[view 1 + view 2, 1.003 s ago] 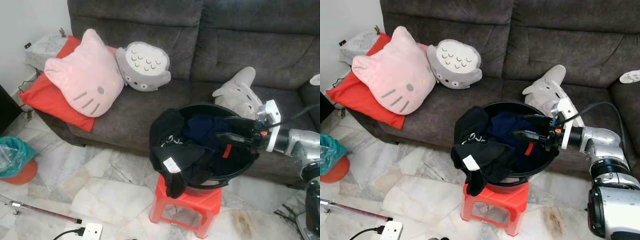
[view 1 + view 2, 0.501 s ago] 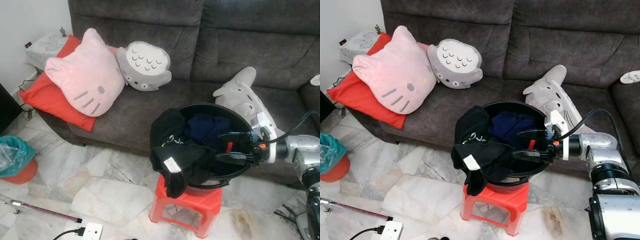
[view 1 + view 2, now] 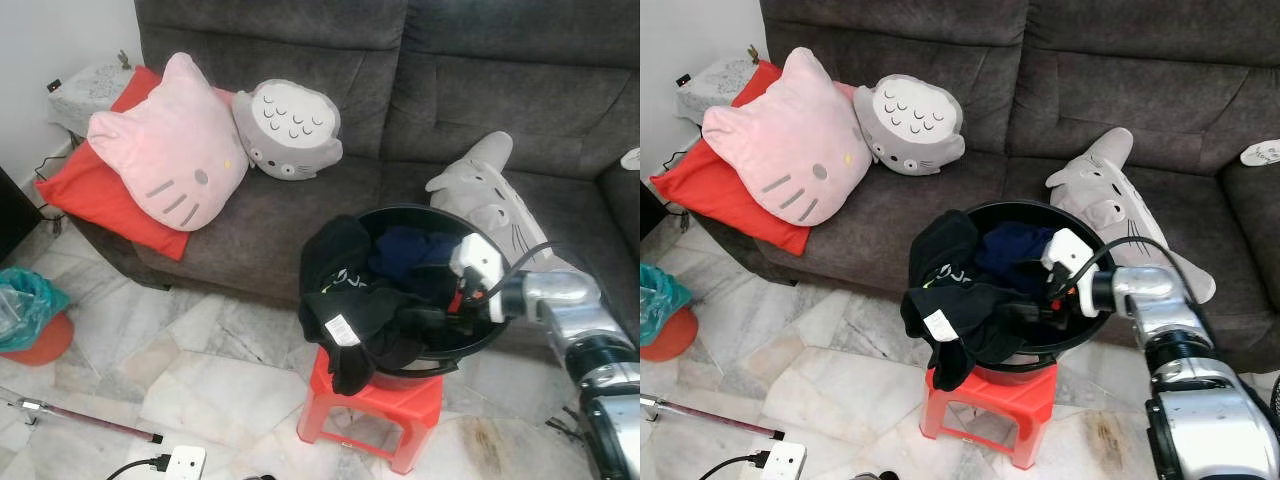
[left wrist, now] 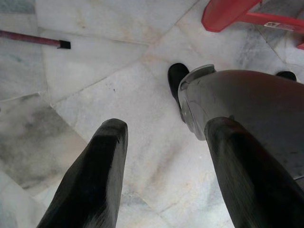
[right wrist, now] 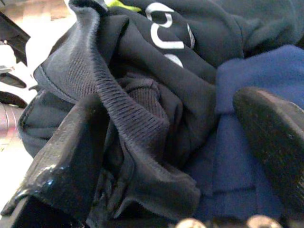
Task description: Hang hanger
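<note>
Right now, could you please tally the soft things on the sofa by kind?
Cat-face cushion, pink: 1
Flat cushion, red: 1
Round grey plush: 1
Long grey plush: 1
Total: 4

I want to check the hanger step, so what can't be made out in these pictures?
- Hanger: none can be made out; the dark clothes heaped in the black tub cover whatever lies beneath, in both eye views.
- Right gripper: fingers open and lowered to the clothes, fingertips visible in the right wrist view.
- Left gripper: open above the floor.
</note>
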Robot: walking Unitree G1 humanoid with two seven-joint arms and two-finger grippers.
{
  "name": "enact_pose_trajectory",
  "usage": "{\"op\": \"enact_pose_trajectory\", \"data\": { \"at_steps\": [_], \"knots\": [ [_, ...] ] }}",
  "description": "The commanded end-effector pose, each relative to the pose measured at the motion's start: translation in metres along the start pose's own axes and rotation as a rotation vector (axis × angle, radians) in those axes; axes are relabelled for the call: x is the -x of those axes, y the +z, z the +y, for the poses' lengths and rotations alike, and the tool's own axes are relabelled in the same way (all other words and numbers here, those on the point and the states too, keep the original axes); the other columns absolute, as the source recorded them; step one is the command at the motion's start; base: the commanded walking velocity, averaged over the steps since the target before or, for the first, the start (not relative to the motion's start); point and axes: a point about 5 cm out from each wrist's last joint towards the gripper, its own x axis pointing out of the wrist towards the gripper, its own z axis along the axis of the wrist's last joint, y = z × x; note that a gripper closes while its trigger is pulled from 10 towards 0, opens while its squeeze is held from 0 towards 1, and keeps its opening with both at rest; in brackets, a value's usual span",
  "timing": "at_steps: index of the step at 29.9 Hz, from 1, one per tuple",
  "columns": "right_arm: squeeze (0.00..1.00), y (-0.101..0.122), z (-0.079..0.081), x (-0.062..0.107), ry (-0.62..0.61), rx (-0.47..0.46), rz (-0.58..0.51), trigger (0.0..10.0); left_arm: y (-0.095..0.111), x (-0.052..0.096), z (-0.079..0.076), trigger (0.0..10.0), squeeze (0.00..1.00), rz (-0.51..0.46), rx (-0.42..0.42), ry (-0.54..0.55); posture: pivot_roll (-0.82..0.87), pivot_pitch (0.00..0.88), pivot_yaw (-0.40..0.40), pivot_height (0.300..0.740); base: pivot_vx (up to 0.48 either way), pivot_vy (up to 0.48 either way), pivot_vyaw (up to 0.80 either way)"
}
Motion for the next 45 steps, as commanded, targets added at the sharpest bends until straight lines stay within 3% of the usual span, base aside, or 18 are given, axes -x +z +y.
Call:
{"op": "enact_pose_trajectory", "data": {
  "at_steps": [1, 11, 12, 13, 14, 15, 16, 45],
  "knots": [
    [0.0, 0.008, 0.0, -0.003, 0.033, 0.033, -0.008, 10.0, -0.008, 0.001, 0.0, 10.0, 0.0, 0.028, 0.007, 0.008, -0.06, 0.116, 0.005, 0.74, 0.0, 0.0, 0.0],
    [0.0, 0.003, 0.003, -0.007, 0.073, 0.045, 0.044, 10.0, -0.008, 0.001, -0.001, 10.0, 0.0, 0.027, 0.015, 0.008, -0.06, 0.12, -0.002, 0.74, 0.0, 0.0, 0.0],
    [0.0, 0.002, 0.003, -0.007, 0.066, 0.043, 0.047, 8.8, -0.008, 0.001, -0.001, 10.0, 0.0, 0.026, 0.016, 0.008, -0.06, 0.12, -0.003, 0.74, 0.0, 0.0, 0.0],
    [0.0, 0.002, 0.003, -0.007, 0.066, 0.043, 0.047, 8.8, -0.008, 0.001, -0.001, 10.0, 0.0, 0.026, 0.016, 0.008, -0.06, 0.12, -0.003, 0.74, 0.0, 0.0, 0.0],
    [0.0, 0.002, 0.002, -0.006, 0.057, 0.034, 0.046, 4.6, -0.008, 0.001, -0.001, 10.0, 0.0, 0.027, 0.016, 0.008, -0.06, 0.12, -0.003, 0.74, 0.0, 0.0, 0.0],
    [0.0, 0.002, 0.002, -0.006, 0.057, 0.034, 0.046, 4.6, -0.008, 0.001, -0.001, 10.0, 0.0, 0.027, 0.016, 0.008, -0.06, 0.12, -0.003, 0.74, 0.0, 0.0, 0.0],
    [0.0, 0.002, 0.002, -0.006, 0.052, 0.031, 0.044, 0.0, -0.008, 0.001, -0.001, 10.0, 0.0, 0.027, 0.017, 0.008, -0.06, 0.122, -0.002, 0.74, 0.0, 0.0, 0.0],
    [0.0, -0.004, 0.001, -0.006, -0.013, 0.033, 0.059, 0.0, -0.007, 0.001, -0.002, 10.0, 0.0, 0.022, 0.013, 0.011, -0.06, 0.122, -0.004, 0.74, 0.0, 0.0, 0.0]
  ]
}}
